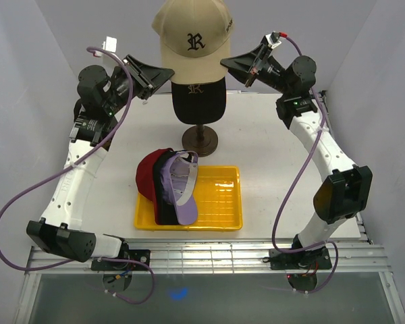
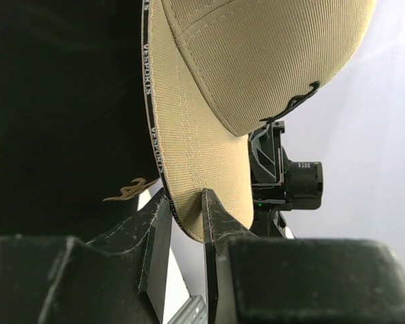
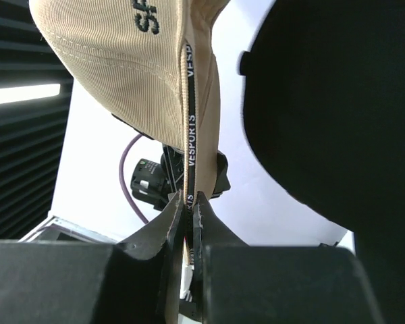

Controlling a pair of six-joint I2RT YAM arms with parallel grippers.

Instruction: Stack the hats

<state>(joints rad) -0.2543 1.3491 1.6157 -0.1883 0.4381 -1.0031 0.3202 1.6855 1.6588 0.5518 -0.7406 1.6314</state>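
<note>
The tan cap (image 1: 192,34) with a dark "R" hangs between both grippers, just above a black cap (image 1: 199,101) that sits on a stand. My left gripper (image 1: 166,73) holds the tan cap's left rim; in the left wrist view its gripper (image 2: 187,202) straddles the rim of the tan cap (image 2: 256,61), both tips touching it. My right gripper (image 1: 226,64) is shut tight on the right rim, as its wrist view shows (image 3: 187,201). A red cap (image 1: 146,177), a dark cap (image 1: 163,199) and a lavender cap (image 1: 183,192) lie nested in the yellow tray (image 1: 223,202).
The stand's brown round base (image 1: 200,140) is just behind the tray. The black cap fills the left of the left wrist view (image 2: 61,101) and the right of the right wrist view (image 3: 331,101). White walls close in the back and sides.
</note>
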